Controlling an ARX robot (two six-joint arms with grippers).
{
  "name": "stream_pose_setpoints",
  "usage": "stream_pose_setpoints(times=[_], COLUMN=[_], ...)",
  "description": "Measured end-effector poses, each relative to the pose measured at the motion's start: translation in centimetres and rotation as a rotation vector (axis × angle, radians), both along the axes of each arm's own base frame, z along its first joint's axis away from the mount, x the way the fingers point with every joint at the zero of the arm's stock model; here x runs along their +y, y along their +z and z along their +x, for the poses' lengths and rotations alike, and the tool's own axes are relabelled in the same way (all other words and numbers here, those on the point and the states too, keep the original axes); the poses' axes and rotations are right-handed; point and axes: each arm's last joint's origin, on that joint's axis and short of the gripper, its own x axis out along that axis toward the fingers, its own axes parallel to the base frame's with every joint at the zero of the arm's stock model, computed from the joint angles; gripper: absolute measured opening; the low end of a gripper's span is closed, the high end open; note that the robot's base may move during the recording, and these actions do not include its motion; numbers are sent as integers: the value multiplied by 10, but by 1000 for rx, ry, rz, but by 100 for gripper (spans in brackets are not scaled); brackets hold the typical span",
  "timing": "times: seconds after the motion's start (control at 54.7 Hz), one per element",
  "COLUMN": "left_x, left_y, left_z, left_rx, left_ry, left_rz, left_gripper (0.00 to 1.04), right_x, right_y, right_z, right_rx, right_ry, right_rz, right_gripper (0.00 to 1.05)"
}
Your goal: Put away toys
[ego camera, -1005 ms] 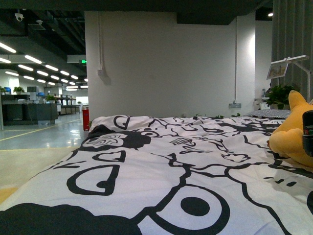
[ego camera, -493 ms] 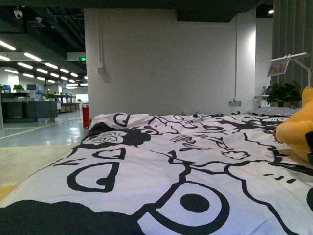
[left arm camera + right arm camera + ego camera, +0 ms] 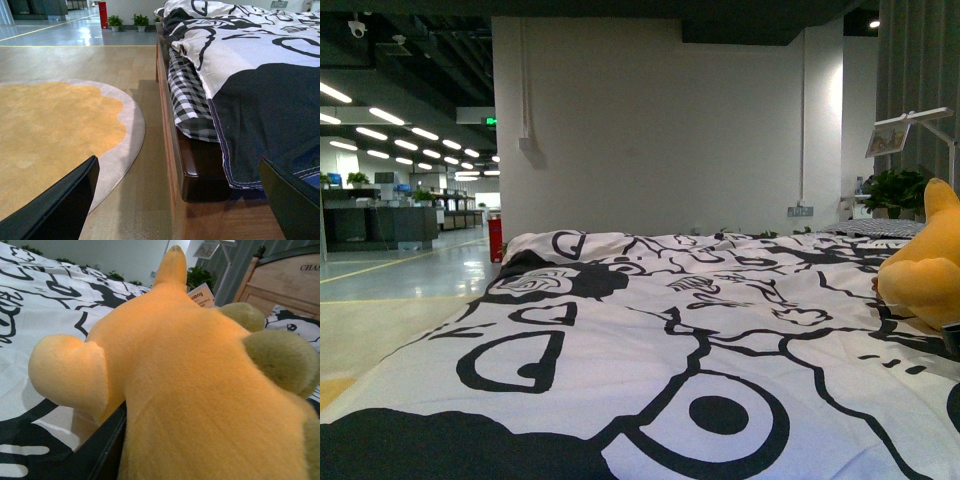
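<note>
**Plush Sits Against Right Arm, Left Arm Far Off**

The orange plush (image 3: 920, 270) lies on the quilt (image 3: 650, 330) at the right edge of the front view, tail pointing up. In the right wrist view it fills the frame, close over the dark right fingers (image 3: 100, 455) at lower left. Whether they are clamped on it cannot be told. Its long axis seems to run away from them toward the headboard (image 3: 280, 285). The left fingers (image 3: 60, 200), spread wide, hang beside the bed above a rug (image 3: 55, 125), well apart from the plush. The right arm is nearer, and nothing visible stands in its way.
</note>
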Motion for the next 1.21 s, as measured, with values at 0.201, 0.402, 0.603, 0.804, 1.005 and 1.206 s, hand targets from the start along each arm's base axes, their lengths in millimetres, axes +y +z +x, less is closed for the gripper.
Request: stream_pose_setpoints(times=[0.201,0.402,0.603,0.804,1.005,1.206], left_x=[0,0,0,0,0,0], left_y=[0,0,0,0,0,0], left_z=[0,0,0,0,0,0], left_rx=[0,0,0,0,0,0], left_ry=[0,0,0,0,0,0], left_rz=[0,0,0,0,0,0], left_gripper=[98,98,98,98,98,98], right_x=[-2,-8,-8,-1,9,14], right_y=[23,60,91,90,74,54], right_z=[-5,-25,-61,-110,-155,-179], right_rx=[0,-36,-64,-34,-26,-43], right_ry=[101,302,524,702,759,728], right_rz=[107,252,338,417,506,586], right_gripper=[16,8,8,8,8,7])
